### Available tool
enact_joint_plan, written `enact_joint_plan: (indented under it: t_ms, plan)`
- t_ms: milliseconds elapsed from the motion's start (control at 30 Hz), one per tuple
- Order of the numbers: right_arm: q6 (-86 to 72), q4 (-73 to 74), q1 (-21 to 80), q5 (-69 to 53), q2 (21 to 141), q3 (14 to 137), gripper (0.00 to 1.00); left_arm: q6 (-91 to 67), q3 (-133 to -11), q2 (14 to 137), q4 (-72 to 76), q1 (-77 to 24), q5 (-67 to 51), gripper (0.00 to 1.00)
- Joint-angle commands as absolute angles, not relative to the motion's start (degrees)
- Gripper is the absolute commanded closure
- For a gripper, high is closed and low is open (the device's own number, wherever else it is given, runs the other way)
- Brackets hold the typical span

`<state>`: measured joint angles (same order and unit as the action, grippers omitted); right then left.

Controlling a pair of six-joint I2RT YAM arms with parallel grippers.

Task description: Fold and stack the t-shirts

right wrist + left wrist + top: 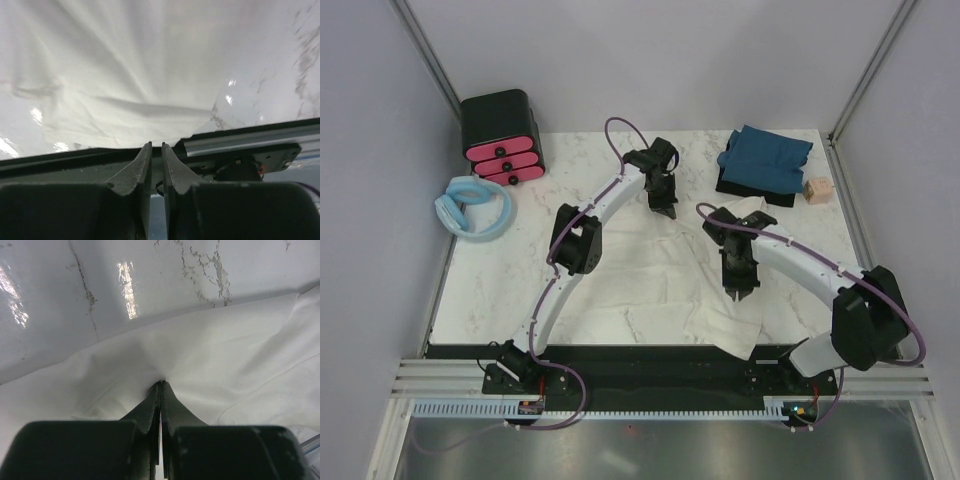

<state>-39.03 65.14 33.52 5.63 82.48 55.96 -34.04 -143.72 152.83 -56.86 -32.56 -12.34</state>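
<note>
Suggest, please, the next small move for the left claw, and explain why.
Probably hold the left claw still on the cream-white t-shirt, then open it: it is shut on a tented pinch of the far edge, while the right claw stands slightly parted, apparently holding nothing.

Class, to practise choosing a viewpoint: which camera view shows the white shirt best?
The top view: it alone shows nearly the whole white shirt spread on the table. The left wrist view shows only a patch pinched in the left jaws; the right wrist view shows only a corner by the near edge.
</note>
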Motion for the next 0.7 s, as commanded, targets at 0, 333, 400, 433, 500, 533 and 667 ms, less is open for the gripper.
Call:
enact_joint_plan:
  t_ms: [0, 333, 400, 433, 500, 533, 667]
  plan:
    - [-35.0, 63.0, 33.0, 18.9, 88.8, 65.8, 0.79, -30.5, -140.3, 152.3, -59.4, -32.0, -9.9, 0.98]
    - [-29.4, 45.4, 32.2, 17.7, 98.4, 58.7, 0.74, -30.8, -138.9, 151.3, -59.3, -32.3, -9.4, 0.98]
    - [-29.2, 44.4, 32.0, 16.2, 100.2, 57.4, 0.94, -30.8, -138.9, 151.3, -59.4, -32.3, -9.3, 0.98]
    - [-29.1, 44.2, 32.1, 15.7, 102.2, 57.0, 1.0, -30.8, -138.9, 151.2, -59.2, -32.3, -9.1, 0.98]
    - [-29.2, 43.7, 32.1, 14.5, 103.8, 55.3, 1.0, -30.8, -139.0, 151.2, -59.3, -32.3, -9.2, 0.98]
    - [-29.3, 43.9, 32.2, 13.2, 104.7, 54.8, 1.0, -30.8, -139.0, 151.3, -59.2, -32.3, -9.2, 0.98]
    - [-31.8, 44.6, 32.1, 9.7, 100.6, 49.5, 1.0, -30.8, -139.0, 151.2, -59.2, -32.3, -9.1, 0.98]
